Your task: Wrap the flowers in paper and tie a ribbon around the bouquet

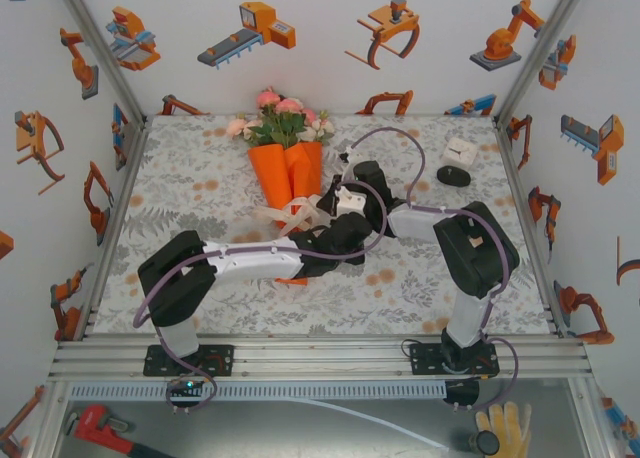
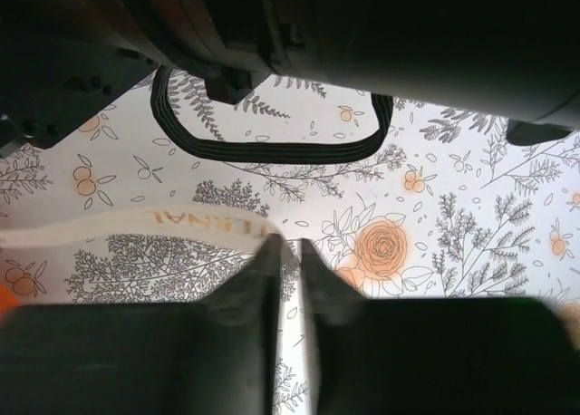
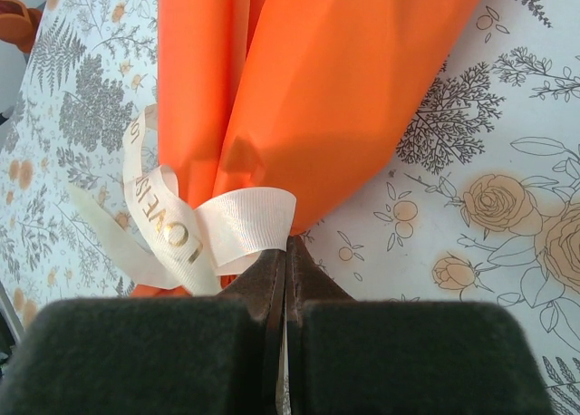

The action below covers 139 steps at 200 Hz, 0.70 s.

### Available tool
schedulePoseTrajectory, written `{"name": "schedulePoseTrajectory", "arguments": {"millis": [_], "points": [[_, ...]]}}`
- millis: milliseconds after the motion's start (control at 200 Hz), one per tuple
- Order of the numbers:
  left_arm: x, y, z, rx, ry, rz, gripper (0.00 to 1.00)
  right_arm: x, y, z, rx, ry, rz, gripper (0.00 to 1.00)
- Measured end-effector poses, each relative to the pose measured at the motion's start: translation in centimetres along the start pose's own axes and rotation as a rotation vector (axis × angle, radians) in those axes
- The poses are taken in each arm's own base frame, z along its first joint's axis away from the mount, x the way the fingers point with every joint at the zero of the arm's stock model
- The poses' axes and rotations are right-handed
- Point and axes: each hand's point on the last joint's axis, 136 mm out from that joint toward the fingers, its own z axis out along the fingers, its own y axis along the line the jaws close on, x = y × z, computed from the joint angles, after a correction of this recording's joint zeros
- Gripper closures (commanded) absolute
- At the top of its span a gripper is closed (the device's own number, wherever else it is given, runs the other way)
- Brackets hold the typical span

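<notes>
- Bouquet (image 1: 285,178) lies flat on the table (image 1: 190,178). Flowers (image 1: 283,118) are at its far end, narrow end points back twd the arm bases. Wrap looks done, so I'd call this the tying step.
- Orange paper (image 3: 344,89) is closed round the stems in two overlapping folds. No stems show below the blooms.
- Ribbon (image 3: 245,226) sits at the bouquet's waist, loops + tails spilling off its left side, gold lettering on it.
- Right fingers (image 3: 263,284): closed tight, tips right at the bouquet's waist w/ a ribbon loop meeting them. Reads as a pinch on that loop, prob to keep tension so the tie doesn't slacken.
- Left fingers (image 2: 258,284): parted a crack, table print visible thru the gap. A ribbon tail curves in to one fingertip, but nothing is clearly btwn them, so no real grip.
- Left arm (image 1: 250,258): stretched low across the table, coming in past the bouquet's narrow end, wrist just beside the waist.
- Right arm (image 1: 470,243): elbow up, well right of the bouquet, forearm folded back so the wrist meets the waist from the right.
- Both wrists crowd the same spot at the waist. Risk: a cable or finger snags a loop.
- My read: the bow is mostly formed but loose. Next move needs a firm hold on the free tail & a pull away from the bouquet.
</notes>
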Motion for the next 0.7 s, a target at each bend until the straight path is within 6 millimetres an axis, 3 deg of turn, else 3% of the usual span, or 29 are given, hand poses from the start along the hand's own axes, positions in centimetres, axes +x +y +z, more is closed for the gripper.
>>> {"name": "schedulePoseTrajectory", "arguments": {"millis": [180,315,380,476,596,696], "points": [[-1.0,1.3,-2.8,0.008,-0.053,0.029,0.55,0.0,0.1,0.0,-0.001,0.001,-0.001,1.0],[-5.1,3.7,-6.5,0.018,-0.149,-0.047,0.57,0.0,0.1,0.0,-0.001,0.001,-0.001,1.0],[-7.7,6.9,-7.9,-0.012,-0.207,-0.124,0.57,0.0,0.1,0.0,-0.001,0.001,-0.001,1.0],[-10.0,14.3,-9.5,-0.112,-0.28,-0.25,0.58,0.0,0.1,0.0,-0.001,0.001,-0.001,1.0],[-9.2,22.6,-10.0,-0.257,-0.282,-0.325,0.61,0.1,0.1,0.0,-0.002,0.002,-0.001,1.0],[-7.5,26.1,-9.3,-0.319,-0.21,-0.295,0.62,0.1,0.1,0.0,-0.004,0.003,-0.001,1.0]]}}
